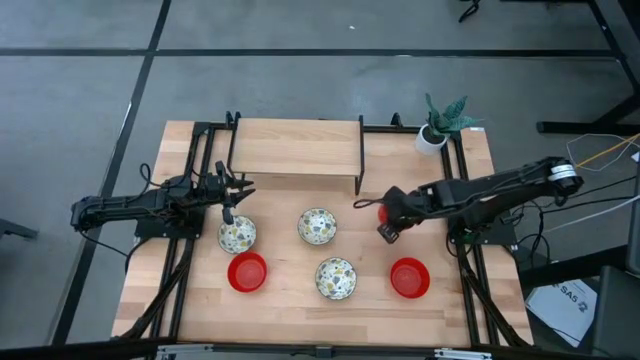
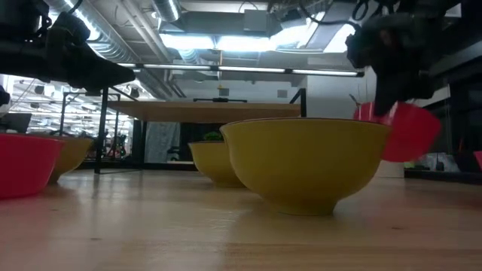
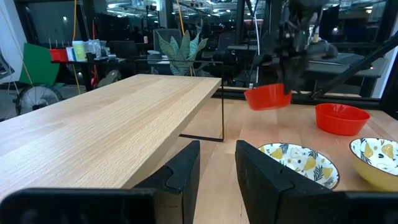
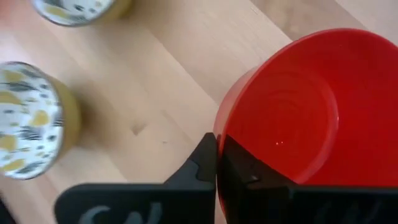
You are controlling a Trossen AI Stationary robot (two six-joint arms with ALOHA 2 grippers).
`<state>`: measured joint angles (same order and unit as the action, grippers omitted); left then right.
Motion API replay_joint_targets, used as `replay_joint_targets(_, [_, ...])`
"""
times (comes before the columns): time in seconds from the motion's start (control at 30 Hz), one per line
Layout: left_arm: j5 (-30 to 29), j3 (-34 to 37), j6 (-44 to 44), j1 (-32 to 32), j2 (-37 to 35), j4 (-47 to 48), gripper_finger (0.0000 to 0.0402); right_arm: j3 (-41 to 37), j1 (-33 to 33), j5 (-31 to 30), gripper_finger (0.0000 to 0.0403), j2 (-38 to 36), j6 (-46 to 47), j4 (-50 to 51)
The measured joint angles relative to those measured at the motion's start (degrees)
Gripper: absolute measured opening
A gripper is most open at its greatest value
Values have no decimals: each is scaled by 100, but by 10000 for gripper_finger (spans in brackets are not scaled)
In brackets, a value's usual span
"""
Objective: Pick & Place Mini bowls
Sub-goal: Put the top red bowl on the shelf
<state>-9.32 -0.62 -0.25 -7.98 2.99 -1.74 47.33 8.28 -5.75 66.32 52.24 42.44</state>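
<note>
Three patterned bowls (image 1: 237, 235), (image 1: 317, 226), (image 1: 336, 278) and two red bowls (image 1: 248, 272), (image 1: 409, 277) stand on their bases on the table. A third red bowl (image 1: 382, 211) is with my right gripper (image 1: 387, 224) over the table's right half, right of the shelf's post. In the low view this red bowl (image 2: 410, 132) hangs tilted above the wood. My left gripper (image 1: 232, 207) hovers open just beyond the leftmost patterned bowl; in its wrist view the fingers (image 3: 186, 171) stand apart with nothing between them. My right gripper (image 4: 217, 163) pinches the red bowl's rim (image 4: 225, 127), one finger inside the bowl and one outside its wall. The bowl is lifted clear of the table and hangs tilted from the fingers.
A raised wooden shelf (image 1: 295, 146) on black metal posts spans the table's far part. A small white plant pot (image 1: 432, 137) stands at the far right corner. Bare wood lies between the bowls and along the near edge (image 1: 320, 325).
</note>
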Motion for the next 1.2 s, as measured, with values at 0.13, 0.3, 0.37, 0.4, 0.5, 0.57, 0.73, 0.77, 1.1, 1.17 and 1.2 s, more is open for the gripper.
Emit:
replay_joint_targets(0.13, [0, 0, 0, 0, 0, 0, 98, 0, -65, 137, 2, -346, -17, -100])
replay_joint_targets(0.3, [0, 0, 0, 1, 2, 0, 98, 0, -114, 242, 2, -752, -207, -498])
replay_joint_targets(0.37, [0, 0, 0, -1, 2, 0, 98, 0, -143, 259, 2, -887, -253, -683])
replay_joint_targets(0.4, [0, 0, 0, 0, 2, 0, 98, 0, -157, 279, 2, -940, -279, -775])
replay_joint_targets(0.5, [0, 0, 0, -1, 2, 0, 98, 0, -210, 290, 2, -1074, -323, -1098])
replay_joint_targets(0.57, [0, 0, 0, 1, 2, 0, 98, 0, -243, 290, 2, -1138, -358, -1327])
replay_joint_targets(0.73, [0, 0, 0, 1, 1, 0, 98, 0, -293, 288, 2, -1221, -472, -1906])
replay_joint_targets(0.77, [0, 0, 0, 0, 2, 0, 98, 0, -293, 286, 2, -1223, -485, -2015])
replay_joint_targets(1.1, [0, 0, 0, -1, 2, 0, 98, 1, -293, 285, 2, -1224, -920, -3381])
replay_joint_targets(1.17, [0, 0, 0, -1, 2, 0, 98, 2, -293, 283, 2, -1224, -1080, -3726])
replay_joint_targets(1.2, [0, 0, 0, -1, 0, 0, 98, 2, -293, 286, 2, -1224, -1167, -3888])
